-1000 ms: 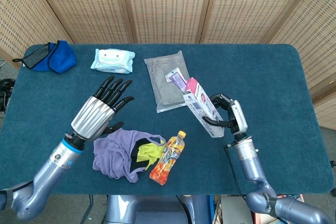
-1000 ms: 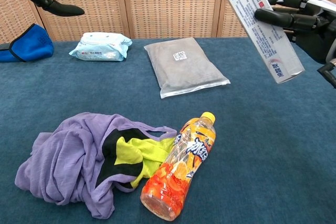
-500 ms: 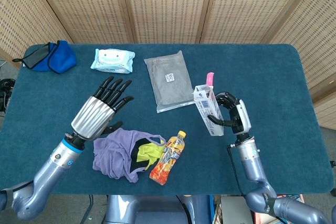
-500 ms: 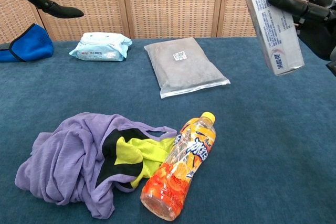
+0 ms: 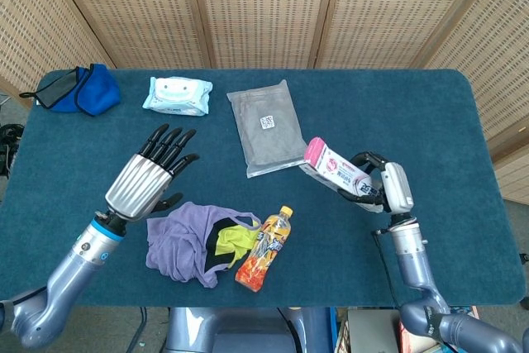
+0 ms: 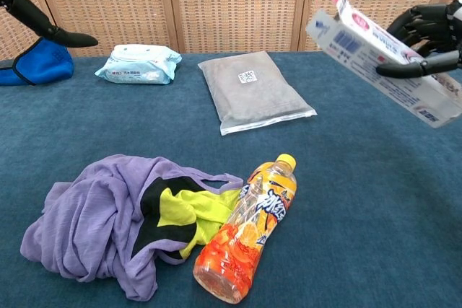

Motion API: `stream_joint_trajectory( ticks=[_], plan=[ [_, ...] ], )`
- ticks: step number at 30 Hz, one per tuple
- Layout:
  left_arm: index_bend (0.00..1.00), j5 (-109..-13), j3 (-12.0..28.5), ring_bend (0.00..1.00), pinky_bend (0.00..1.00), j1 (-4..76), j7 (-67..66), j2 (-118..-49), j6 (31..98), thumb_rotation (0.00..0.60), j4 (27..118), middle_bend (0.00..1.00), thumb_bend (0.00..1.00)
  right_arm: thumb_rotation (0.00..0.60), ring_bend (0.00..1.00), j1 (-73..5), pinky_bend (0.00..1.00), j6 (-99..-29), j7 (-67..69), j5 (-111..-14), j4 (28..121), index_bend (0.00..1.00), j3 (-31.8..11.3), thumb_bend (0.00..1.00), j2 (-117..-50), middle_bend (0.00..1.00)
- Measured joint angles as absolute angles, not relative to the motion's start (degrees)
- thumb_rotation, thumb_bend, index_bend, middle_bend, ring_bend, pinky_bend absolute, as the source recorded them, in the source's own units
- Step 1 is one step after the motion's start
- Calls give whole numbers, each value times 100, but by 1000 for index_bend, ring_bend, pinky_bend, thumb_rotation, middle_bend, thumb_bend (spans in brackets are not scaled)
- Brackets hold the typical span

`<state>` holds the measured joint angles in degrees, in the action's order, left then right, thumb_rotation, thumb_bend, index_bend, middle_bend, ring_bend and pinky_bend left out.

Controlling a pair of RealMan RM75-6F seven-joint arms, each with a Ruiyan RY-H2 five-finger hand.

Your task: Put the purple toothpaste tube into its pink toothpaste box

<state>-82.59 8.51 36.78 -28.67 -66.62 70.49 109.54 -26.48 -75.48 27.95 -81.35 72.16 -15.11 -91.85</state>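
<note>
My right hand [image 5: 387, 188] grips the pink and white toothpaste box [image 5: 339, 174] above the table's right side. The box lies tilted, close to level, and its open pink flap [image 5: 314, 151] points left toward the grey packet. In the chest view the box [image 6: 382, 63] slants down to the right, with my right hand's dark fingers [image 6: 419, 68] wrapped around it. No purple tube shows in either view; I cannot tell whether it is inside the box. My left hand [image 5: 153, 175] hovers open over the table's left side, fingers spread, holding nothing.
A purple cloth with a yellow piece [image 5: 194, 241] and an orange drink bottle [image 5: 264, 247] lie near the front edge. A grey packet [image 5: 266, 126] sits mid-table, a wipes pack [image 5: 177, 95] behind it to the left, and a blue pouch [image 5: 78, 88] at the far left corner.
My right hand has turned the box from upright to nearly level, flap end to the left. The purple tube end seen a second ago no longer shows. My left hand drifted slightly left.
</note>
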Motion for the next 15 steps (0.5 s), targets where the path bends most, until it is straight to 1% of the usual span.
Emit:
stream_joint_trajectory(
  ticks=[2, 6, 11, 15],
  plan=[
    [228, -8287, 809, 0, 0, 3634, -2804, -6671, 7062, 600, 10885, 0, 229, 600, 446, -2569, 521, -7614, 2142, -8148, 7124, 590, -1383, 66, -9136, 540],
    [228, -8345, 704, 0, 0, 3526, -2667, -6688, 7106, 600, 10735, 0, 230, 600, 446, -2366, 521, -7724, 1391, -8163, 6955, 590, -1098, 66, -9033, 536],
    [228, -8509, 560, 0, 0, 3340, -2313, -6724, 7256, 600, 10494, 0, 230, 600, 446, -2088, 521, -7784, 1200, -8137, 6788, 590, -835, 66, -8974, 530],
    [229, -8698, 432, 0, 0, 3149, -1978, -6769, 7449, 600, 10202, 0, 230, 600, 446, -1952, 520, -7767, 1217, -8111, 6672, 590, -722, 67, -8969, 527]
  ],
)
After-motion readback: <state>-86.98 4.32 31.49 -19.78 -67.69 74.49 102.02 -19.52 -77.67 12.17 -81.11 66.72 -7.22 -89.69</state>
